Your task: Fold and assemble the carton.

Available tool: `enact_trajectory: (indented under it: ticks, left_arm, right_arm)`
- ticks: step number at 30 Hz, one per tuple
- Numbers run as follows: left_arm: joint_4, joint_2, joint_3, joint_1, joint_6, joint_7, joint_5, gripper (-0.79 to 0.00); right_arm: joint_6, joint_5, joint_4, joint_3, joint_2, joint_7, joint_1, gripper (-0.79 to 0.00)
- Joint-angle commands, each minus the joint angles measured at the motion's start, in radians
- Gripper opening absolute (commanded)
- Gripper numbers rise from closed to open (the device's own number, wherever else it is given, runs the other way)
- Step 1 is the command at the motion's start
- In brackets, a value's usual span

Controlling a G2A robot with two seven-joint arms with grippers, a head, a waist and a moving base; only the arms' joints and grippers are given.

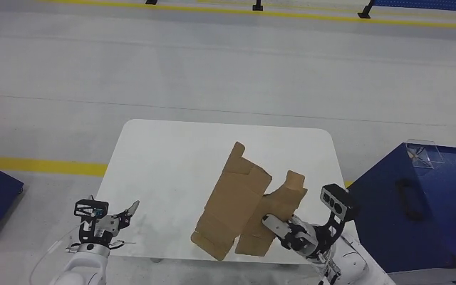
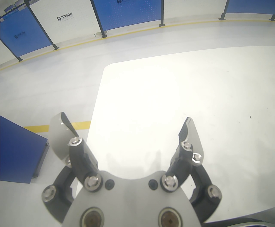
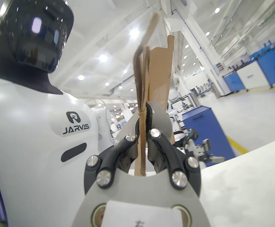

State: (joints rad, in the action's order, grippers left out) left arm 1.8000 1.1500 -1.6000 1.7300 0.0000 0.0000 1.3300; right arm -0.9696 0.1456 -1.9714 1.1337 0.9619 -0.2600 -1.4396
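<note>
Starting at the table's near left corner, you see the left gripper hovering over the white top, its fingers spread wide with nothing between them. Beyond the table's far left side stand blue and white panels with small dark print on them. Over the table's near right part, you have the carton, a flattened brown cardboard blank with notched flaps. It is raised and tilted, and its layers stand edge-on in the right wrist view. At the table's near right edge, the right gripper is clamped on the carton's near edge. A white label with dark print sits on that gripper's base.
</note>
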Motion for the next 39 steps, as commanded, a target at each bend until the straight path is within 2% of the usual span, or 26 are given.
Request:
enact_trajectory:
  ticks: [1,11,14,17,19,20,21,24,26,31,33,37,39]
  left_arm:
    - [0.000,0.000,0.000,0.000,0.000,0.000,0.000,0.000]
    - [0.000,0.000,0.000,0.000,0.000,0.000,0.000,0.000]
    - [0.000,0.000,0.000,0.000,0.000,0.000,0.000,0.000]
    - [0.000,0.000,0.000,0.000,0.000,0.000,0.000,0.000]
    - [0.000,0.000,0.000,0.000,0.000,0.000,0.000,0.000]
    - [0.000,0.000,0.000,0.000,0.000,0.000,0.000,0.000]
    - [0.000,0.000,0.000,0.000,0.000,0.000,0.000,0.000]
    - [0.000,0.000,0.000,0.000,0.000,0.000,0.000,0.000]
    - [0.000,0.000,0.000,0.000,0.000,0.000,0.000,0.000]
    - [0.000,0.000,0.000,0.000,0.000,0.000,0.000,0.000]
    - [0.000,0.000,0.000,0.000,0.000,0.000,0.000,0.000]
    - [0.000,0.000,0.000,0.000,0.000,0.000,0.000,0.000]
    - [0.000,0.000,0.000,0.000,0.000,0.000,0.000,0.000]
  right_arm:
    - [-0.001,0.001,-0.001,0.004,0.000,0.008,0.000,-0.785]
    - [-0.001,0.001,-0.001,0.004,0.000,0.008,0.000,-0.785]
    - [0.007,0.223,-0.056,-0.072,0.005,0.020,-0.017,-0.785]
    - [0.054,0.668,-0.124,-0.190,0.005,-0.089,0.006,-0.785]
    - [0.150,1.007,-0.150,-0.237,0.008,-0.228,0.032,-0.785]
    - [0.252,1.245,-0.152,-0.250,0.012,-0.339,0.041,-0.785]
    - [0.305,1.356,-0.146,-0.248,0.014,-0.401,0.044,-0.785]
    - [0.619,1.804,-0.104,-0.250,0.029,-0.616,0.030,-0.785]
    - [0.861,2.051,-0.080,-0.255,0.040,-0.660,0.023,-0.785]
    - [1.230,2.401,-0.058,-0.278,0.055,-0.560,0.021,-0.785]
    - [1.299,2.487,-0.042,-0.284,0.061,-0.516,0.018,-0.785]
    - [1.291,2.504,-0.017,-0.275,0.073,-0.474,0.024,-0.785]
    - [1.227,2.414,-0.006,-0.251,0.079,-0.506,0.030,-0.785]
